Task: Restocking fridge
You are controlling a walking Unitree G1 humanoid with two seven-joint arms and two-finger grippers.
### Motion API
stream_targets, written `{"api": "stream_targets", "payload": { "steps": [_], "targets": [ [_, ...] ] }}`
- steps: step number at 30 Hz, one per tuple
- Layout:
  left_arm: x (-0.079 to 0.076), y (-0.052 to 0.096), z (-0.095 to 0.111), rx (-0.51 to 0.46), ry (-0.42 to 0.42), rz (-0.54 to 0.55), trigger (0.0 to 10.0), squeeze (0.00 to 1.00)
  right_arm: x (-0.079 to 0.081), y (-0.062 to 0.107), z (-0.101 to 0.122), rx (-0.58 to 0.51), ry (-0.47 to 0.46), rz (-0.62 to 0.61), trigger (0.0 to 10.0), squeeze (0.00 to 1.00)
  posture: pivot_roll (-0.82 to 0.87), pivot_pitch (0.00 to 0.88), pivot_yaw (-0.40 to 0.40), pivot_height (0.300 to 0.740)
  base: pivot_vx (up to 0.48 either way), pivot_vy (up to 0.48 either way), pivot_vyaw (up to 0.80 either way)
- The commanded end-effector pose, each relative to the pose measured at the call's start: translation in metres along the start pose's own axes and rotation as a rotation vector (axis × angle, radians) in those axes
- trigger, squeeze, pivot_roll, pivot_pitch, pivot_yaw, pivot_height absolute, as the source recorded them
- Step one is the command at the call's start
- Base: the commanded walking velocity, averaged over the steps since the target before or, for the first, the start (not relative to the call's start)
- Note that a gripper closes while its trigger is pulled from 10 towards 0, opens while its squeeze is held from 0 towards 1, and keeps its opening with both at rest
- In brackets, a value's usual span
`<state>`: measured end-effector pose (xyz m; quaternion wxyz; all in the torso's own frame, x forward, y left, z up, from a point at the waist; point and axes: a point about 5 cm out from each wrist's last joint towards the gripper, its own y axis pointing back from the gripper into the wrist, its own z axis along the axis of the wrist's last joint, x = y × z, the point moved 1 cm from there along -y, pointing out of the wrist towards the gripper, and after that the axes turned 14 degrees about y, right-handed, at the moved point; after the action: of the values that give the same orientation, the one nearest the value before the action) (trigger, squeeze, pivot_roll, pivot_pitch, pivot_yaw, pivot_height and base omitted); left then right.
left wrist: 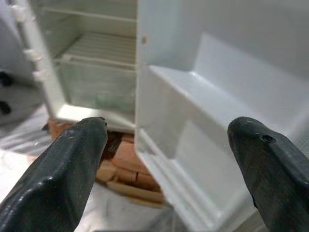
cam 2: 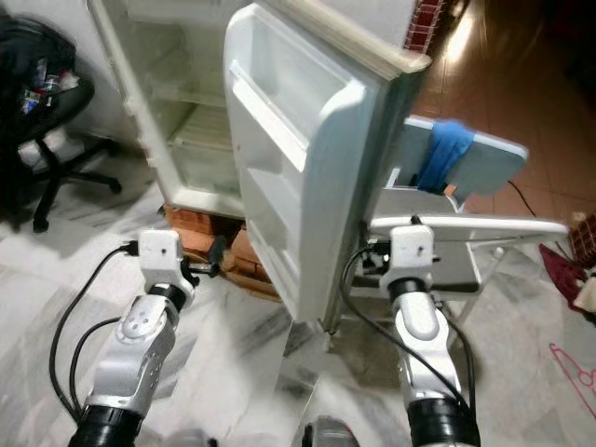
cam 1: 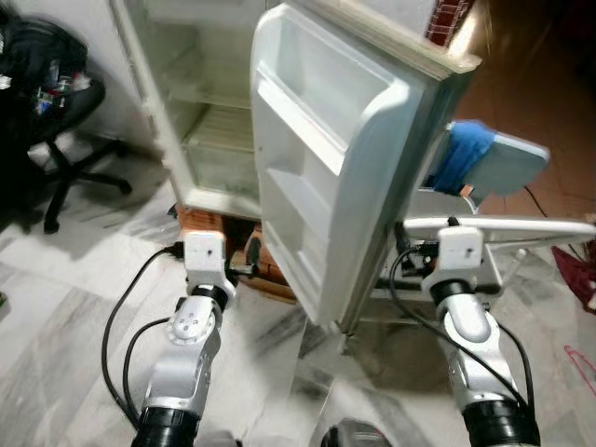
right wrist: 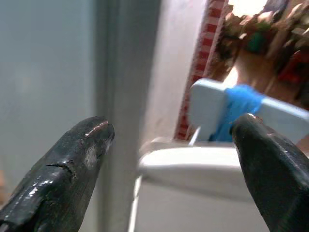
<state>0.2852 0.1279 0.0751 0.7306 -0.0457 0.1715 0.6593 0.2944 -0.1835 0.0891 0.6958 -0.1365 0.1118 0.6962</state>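
Observation:
The white fridge stands open, and its glass shelves hold nothing. Its door swings out toward me, its moulded door racks bare. My left gripper is open and holds nothing. It sits low before the fridge's base, pointing at the inner side of the door, with a black finger close to the door's lower edge. My right gripper is open too and holds nothing. It is on the outer side of the door, its wrist just beyond the door's edge.
Bricks prop up the fridge. A black office chair stands at the left. A white folding table with a blue cloth stands right behind the door. Black cables run along my arms; a red cloth lies far right.

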Motion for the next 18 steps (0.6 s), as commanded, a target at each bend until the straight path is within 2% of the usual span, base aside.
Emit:
{"api": "stream_targets", "payload": {
  "steps": [1,5,10,12,13,14,16,17,18],
  "targets": [
    [0.015,0.006,-0.001,0.017,-0.008,0.044,10.0,0.0,0.008,-0.001,0.006,-0.015,-0.017,0.014,10.0,0.0,0.04,0.054,-0.027,0.74,0.0,0.0,0.0],
    [0.023,0.014,0.0,0.026,-0.014,0.082,10.0,0.0,0.006,0.0,0.006,-0.015,-0.02,0.015,10.0,0.0,0.05,0.059,-0.027,0.74,0.0,0.0,0.0],
    [0.035,0.029,-0.001,0.043,-0.039,0.117,10.0,0.0,-0.001,-0.012,0.011,-0.032,-0.032,0.007,10.0,0.0,0.06,0.066,-0.025,0.74,0.0,0.0,0.0],
    [0.049,0.04,-0.006,0.073,-0.067,0.175,10.0,0.0,-0.008,-0.026,0.02,-0.045,-0.057,-0.013,10.0,0.0,0.08,0.071,-0.026,0.74,0.0,0.0,0.0],
    [0.049,0.04,-0.006,0.073,-0.067,0.175,10.0,0.0,-0.008,-0.026,0.02,-0.045,-0.057,-0.013,10.0,0.0,0.08,0.071,-0.026,0.74,0.0,0.0,0.0],
    [0.061,0.047,-0.009,0.094,-0.09,0.231,10.0,0.0,-0.012,-0.042,0.029,-0.048,-0.089,-0.036,10.0,0.0,0.09,0.075,-0.029,0.74,0.0,0.0,0.0],
    [0.064,0.049,-0.009,0.107,-0.064,0.241,10.0,0.0,-0.014,-0.056,0.04,-0.053,-0.11,-0.05,10.0,0.0,0.1,0.084,-0.035,0.74,0.0,0.0,0.0],
    [0.064,0.049,-0.009,0.107,-0.064,0.241,10.0,0.0,-0.014,-0.056,0.04,-0.053,-0.11,-0.05,10.0,0.0,0.1,0.084,-0.035,0.74,0.0,0.0,0.0],
    [0.063,0.049,-0.008,0.11,-0.056,0.237,10.0,0.0,-0.014,-0.063,0.046,-0.061,-0.129,-0.05,10.0,0.0,0.1,0.084,-0.035,0.74,0.0,0.0,0.0]
  ]
}}
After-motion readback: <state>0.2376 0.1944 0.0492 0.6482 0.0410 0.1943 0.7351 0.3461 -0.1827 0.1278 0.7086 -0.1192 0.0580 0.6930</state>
